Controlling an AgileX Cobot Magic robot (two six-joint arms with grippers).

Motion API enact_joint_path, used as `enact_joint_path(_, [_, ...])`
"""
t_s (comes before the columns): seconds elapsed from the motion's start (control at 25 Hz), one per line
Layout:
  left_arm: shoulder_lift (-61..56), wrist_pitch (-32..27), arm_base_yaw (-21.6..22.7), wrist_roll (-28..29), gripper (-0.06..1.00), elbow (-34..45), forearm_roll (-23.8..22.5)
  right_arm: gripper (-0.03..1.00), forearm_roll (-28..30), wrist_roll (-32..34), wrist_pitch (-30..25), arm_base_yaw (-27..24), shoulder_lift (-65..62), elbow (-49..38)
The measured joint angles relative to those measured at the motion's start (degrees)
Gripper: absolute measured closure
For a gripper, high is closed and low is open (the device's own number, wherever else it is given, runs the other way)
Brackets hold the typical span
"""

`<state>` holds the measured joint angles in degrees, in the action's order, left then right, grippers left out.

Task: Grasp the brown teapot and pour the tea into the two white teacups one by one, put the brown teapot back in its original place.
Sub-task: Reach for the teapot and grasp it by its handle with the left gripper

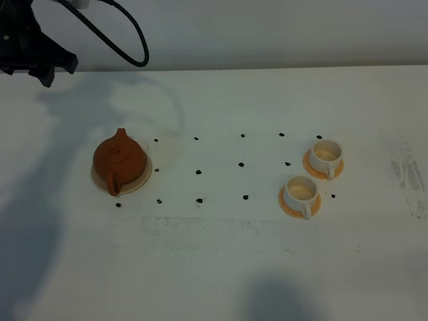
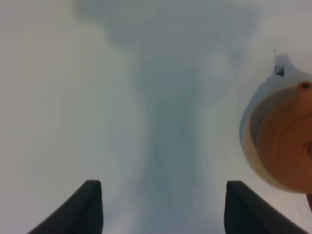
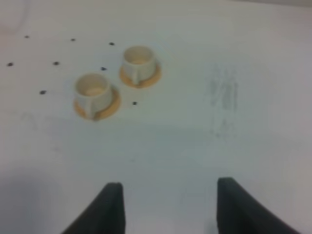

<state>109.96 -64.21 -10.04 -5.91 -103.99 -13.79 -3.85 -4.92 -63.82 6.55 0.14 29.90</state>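
The brown teapot point(image 1: 119, 159) stands upright on its cream coaster point(image 1: 142, 178) at the left of the table, lid on. My left arm point(image 1: 30, 53) hangs at the far left back corner, well away from it. In the left wrist view my left gripper point(image 2: 165, 209) is open with only bare table between its fingers, and the teapot point(image 2: 287, 144) with its coaster point(image 2: 247, 134) shows at the picture's edge. The two white teacups point(image 1: 326, 154) point(image 1: 301, 191) sit on orange saucers at the right. My right gripper point(image 3: 169, 207) is open and empty, short of the cups point(image 3: 139, 59) point(image 3: 92, 89).
Black dots point(image 1: 198, 172) mark a grid on the white table between the teapot and the cups. A patch of grey scuff marks point(image 1: 408, 175) lies near the right edge. A black cable point(image 1: 130, 40) loops above the back left.
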Motion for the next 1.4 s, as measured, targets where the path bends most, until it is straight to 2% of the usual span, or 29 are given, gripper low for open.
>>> enact_joint_path(0.32, [0.00, 0.69, 0.00, 0.29, 0.42, 0.00, 2.76, 0.60, 0.63, 1.00, 0.06, -0.41, 0.00, -0.02])
enact_joint_path(0.56, [0.00, 0.64, 0.00, 0.29, 0.42, 0.00, 2.94, 0.66, -1.03, 1.11, 0.06, -8.51, 0.00, -0.02])
enact_joint_path(0.72, [0.00, 0.70, 0.00, 0.29, 0.42, 0.05, 2.99, 0.70, -1.33, 1.15, 0.06, -12.20, 0.00, -0.02])
enact_joint_path(1.12, [0.00, 1.53, 0.00, 0.29, 0.42, 0.05, 3.18, 0.75, -1.46, 1.15, 0.06, -12.47, 0.00, -0.02])
enact_joint_path(1.28, [-0.21, 1.53, 0.05, 0.35, 0.42, 0.24, 5.20, 0.75, -1.51, 1.15, 0.06, -12.47, 0.00, -0.02])
enact_joint_path(1.4, [-3.01, 5.16, 0.27, -0.69, 0.42, 5.00, 6.93, 0.75, -1.51, 1.15, 0.06, -12.47, 0.00, -0.02])
